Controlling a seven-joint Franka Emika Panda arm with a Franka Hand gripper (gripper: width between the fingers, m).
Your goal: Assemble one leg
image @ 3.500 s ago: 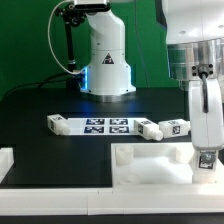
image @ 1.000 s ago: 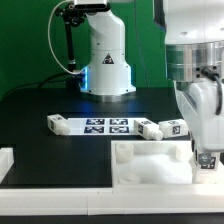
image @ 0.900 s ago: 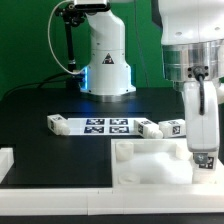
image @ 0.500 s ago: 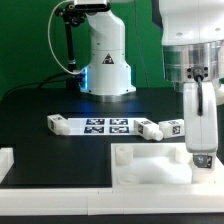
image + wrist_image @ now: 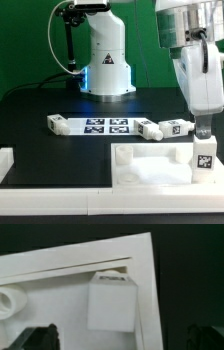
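Observation:
A white leg (image 5: 203, 156) with a black-and-white tag stands upright on the right corner of the large white panel (image 5: 150, 166). My gripper (image 5: 205, 128) hangs just above it, open, and holds nothing. In the wrist view the leg (image 5: 112, 301) stands in the panel's corner (image 5: 60, 291), clear of my gripper (image 5: 122, 337). The dark fingertips (image 5: 40, 336) are spread wide on either side. Three more legs lie on the black table: one at the exterior view's left (image 5: 58, 123) and two near the middle (image 5: 150, 128) (image 5: 177, 126).
The marker board (image 5: 107, 125) lies flat between the loose legs. The robot's white base (image 5: 105, 62) stands behind it. A white edge piece (image 5: 6, 160) sits at the exterior view's lower left. A round boss (image 5: 8, 303) shows on the panel.
My gripper has let go of the leg and risen, tilting a little. The leg stays upright on the panel's right corner.

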